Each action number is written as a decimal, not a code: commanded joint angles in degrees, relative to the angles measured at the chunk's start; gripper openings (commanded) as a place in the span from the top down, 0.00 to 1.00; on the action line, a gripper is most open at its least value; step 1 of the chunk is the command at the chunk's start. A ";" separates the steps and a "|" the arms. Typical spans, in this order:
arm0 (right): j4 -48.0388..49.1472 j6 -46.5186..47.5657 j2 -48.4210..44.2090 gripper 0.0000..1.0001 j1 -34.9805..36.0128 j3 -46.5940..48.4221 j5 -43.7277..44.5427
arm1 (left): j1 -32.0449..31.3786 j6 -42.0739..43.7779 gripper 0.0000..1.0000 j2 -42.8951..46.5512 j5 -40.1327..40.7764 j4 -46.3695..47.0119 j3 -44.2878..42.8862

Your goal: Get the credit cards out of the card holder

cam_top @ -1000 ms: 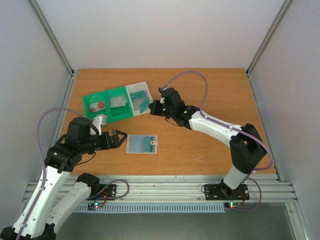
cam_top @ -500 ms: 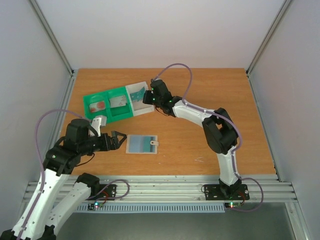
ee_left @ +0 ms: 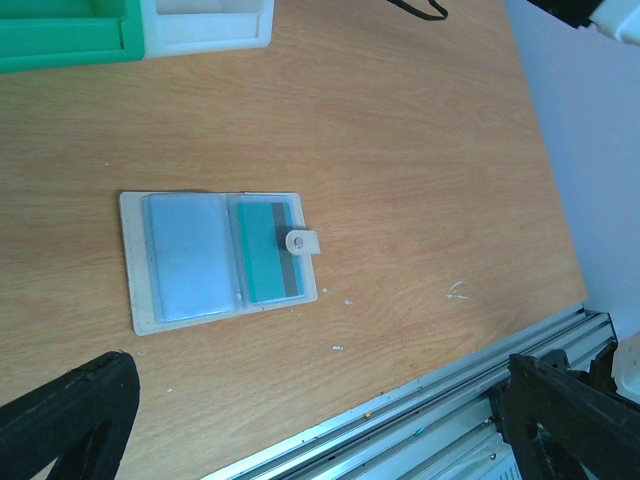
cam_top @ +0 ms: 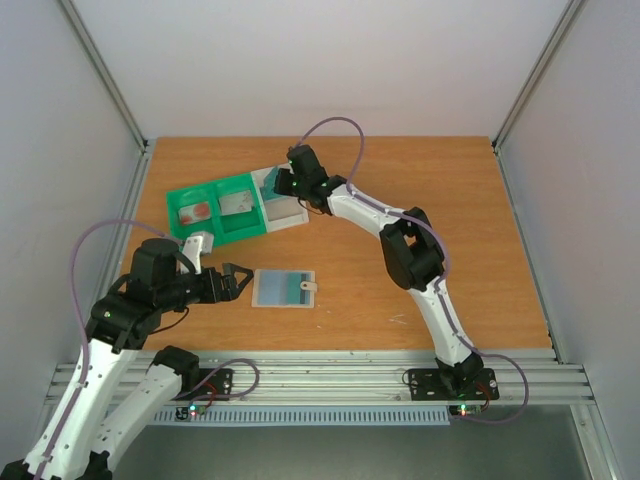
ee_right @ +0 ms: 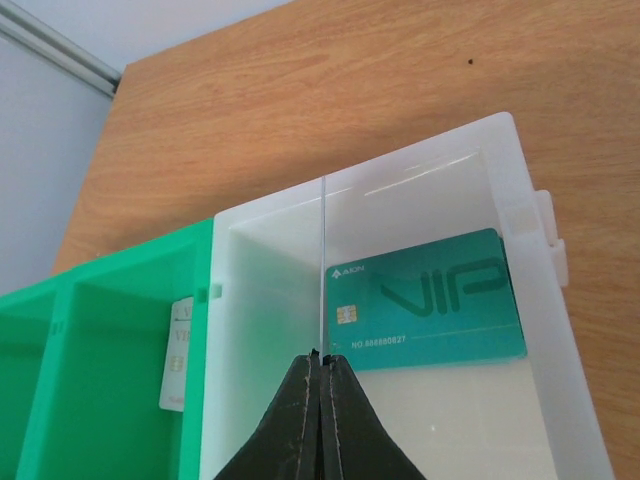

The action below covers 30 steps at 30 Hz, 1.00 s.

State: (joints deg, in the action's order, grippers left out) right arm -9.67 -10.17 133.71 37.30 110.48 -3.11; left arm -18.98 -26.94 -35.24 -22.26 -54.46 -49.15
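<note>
Right gripper (ee_right: 320, 352) first: its fingers are pressed together, and a hair-thin pale line rises from between the tips, which we read as a credit card (ee_right: 324, 240) pinched and seen edge-on. It hangs above the white compartment (ee_right: 560, 400) of the tray (ee_right: 100, 330), almost in line with the wall dividing white from green. Below it a teal VIP card (ee_right: 430, 300) leans against the far wall of the white compartment. A white card with red print (ee_right: 176, 355) shows in the green one next door.

We judge the risk to be the drop. Released this near the divider, the card may catch on the wall, lean there, or tip into the green side.

Left gripper (cam_top: 243, 280) stands wide apart, holding nothing, just beside the card holder (ee_left: 220, 260). The holder lies open on the table (ee_left: 400, 120), well apart from the tray. One teal card with a grey stripe (ee_left: 262, 252) sits in its right pocket, under the white tab (ee_left: 302, 241). The holder is loose, so a pull on that card could drag it, and the tab may block the way.

The right wrist view shows the pinched edge; from above, the wrist hides those tips. The left wrist view shows the pockets, the left one seemingly empty.
</note>
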 commanded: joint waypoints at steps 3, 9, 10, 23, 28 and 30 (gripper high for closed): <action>-5.98 -1.66 6.67 0.99 -0.39 7.75 -0.37 | -0.09 0.86 0.01 0.10 -0.10 1.25 0.45; -11.60 -1.97 10.26 0.94 -0.48 14.41 0.74 | -0.10 0.87 0.01 -0.54 -0.06 1.19 0.19; -12.31 -1.77 10.40 0.92 -0.47 15.42 1.09 | -0.09 0.89 0.01 -0.53 0.01 1.04 0.19; -22.80 -0.73 4.64 0.80 -1.06 17.68 -1.26 | -0.09 -1.23 0.01 -2.27 1.32 1.36 0.21; -25.51 -1.07 -1.46 0.78 -1.03 13.98 -6.23 | -0.09 -2.94 0.01 -3.94 2.83 1.07 0.37; -24.95 -1.28 -5.19 0.77 -0.88 10.04 -7.84 | -0.09 -3.61 0.01 -4.12 3.38 1.68 0.96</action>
State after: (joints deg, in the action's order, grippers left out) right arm -32.97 -11.53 137.82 36.58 124.55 -6.68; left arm -18.98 -28.73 -38.94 -20.75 -54.41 -49.04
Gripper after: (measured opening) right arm 0.224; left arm 0.994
